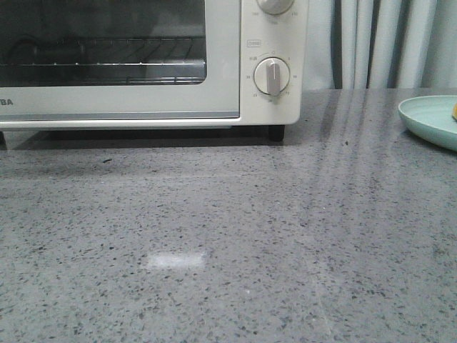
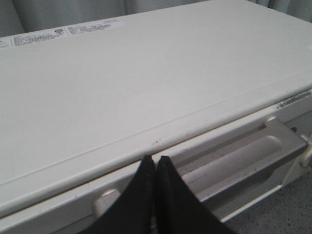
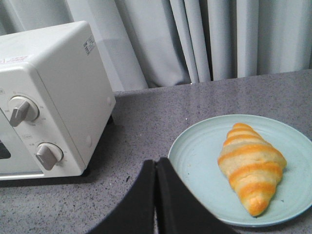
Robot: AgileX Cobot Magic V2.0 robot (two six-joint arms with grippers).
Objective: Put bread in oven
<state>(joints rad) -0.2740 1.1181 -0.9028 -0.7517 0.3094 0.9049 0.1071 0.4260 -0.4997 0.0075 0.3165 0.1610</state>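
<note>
The grey speckled desk [image 1: 228, 250] lay bare in the foreground of the front view, with neither arm showing there. Farther back, the oven [image 1: 143, 64] stood on the desk at the left, its glass door shut, the wire rack [image 1: 107, 61] visible behind the window and two dials [image 1: 272, 76] on its right panel. At the far right edge sat a pale green plate [image 1: 427, 118].

In the right wrist view, the right gripper [image 3: 156, 168] had its dark fingers pressed together, holding nothing, just beside the plate's [image 3: 204, 146] near rim. The bread [image 3: 251, 165] lay on that plate, well apart from the oven [image 3: 53, 92]. Grey curtains [image 3: 219, 39] hung behind the desk.

In the left wrist view, the left gripper [image 2: 155, 163] also had its fingers pressed together and empty, hanging above the oven's front top edge, close over the door handle [image 2: 243, 158]. The oven's flat top [image 2: 146, 83] stretched away beyond it, with a label [image 2: 63, 31] at its far edge.
</note>
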